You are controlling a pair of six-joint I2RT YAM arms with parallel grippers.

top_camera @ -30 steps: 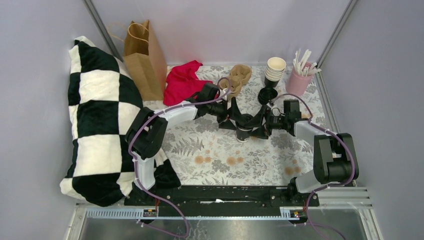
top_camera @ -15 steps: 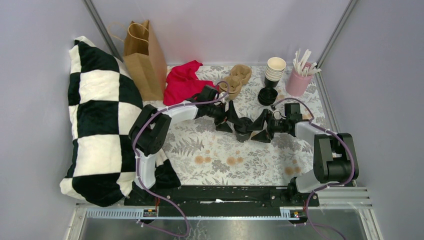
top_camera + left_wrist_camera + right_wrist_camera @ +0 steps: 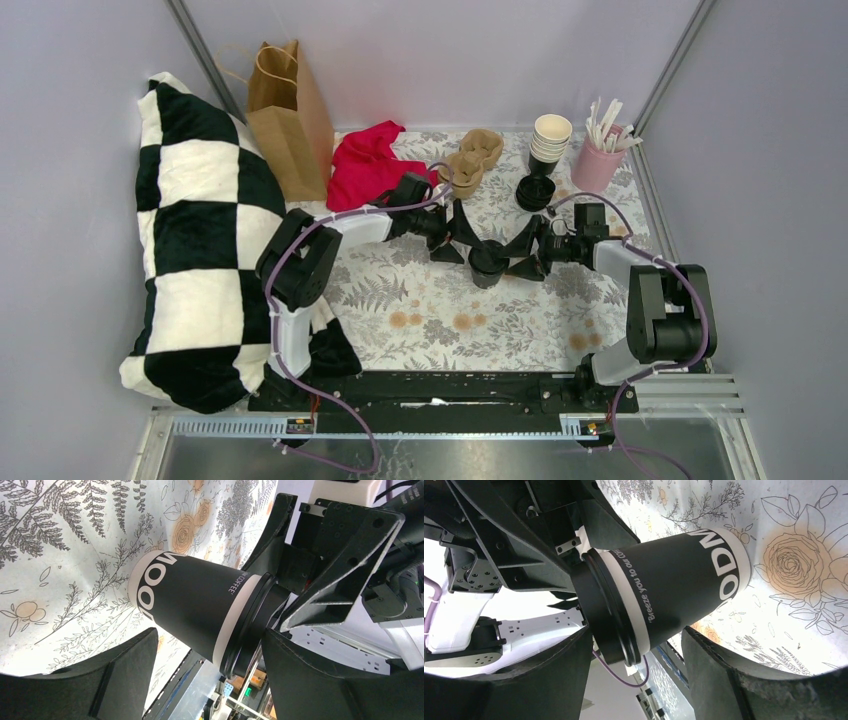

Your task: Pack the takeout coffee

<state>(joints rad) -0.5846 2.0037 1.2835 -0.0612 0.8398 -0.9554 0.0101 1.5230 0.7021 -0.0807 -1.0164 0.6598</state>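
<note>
Flowered cloth covers the table, and the coffee cup stands upright mid-table with its black lid on. The left gripper and right gripper come at it from opposite sides, each spread wide around it (lining up a lift, I'd guess). Overhead, contact is unclear, but the wrist cameras show gaps beside the cup. Only the overhead view shows the paper bag at the back left.

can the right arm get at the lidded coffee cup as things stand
Probably yes: the coffee cup stands upright on the tablecloth, with the open right tool straddling it. The left tool straddles it from the opposite side, so space is tight.
</note>
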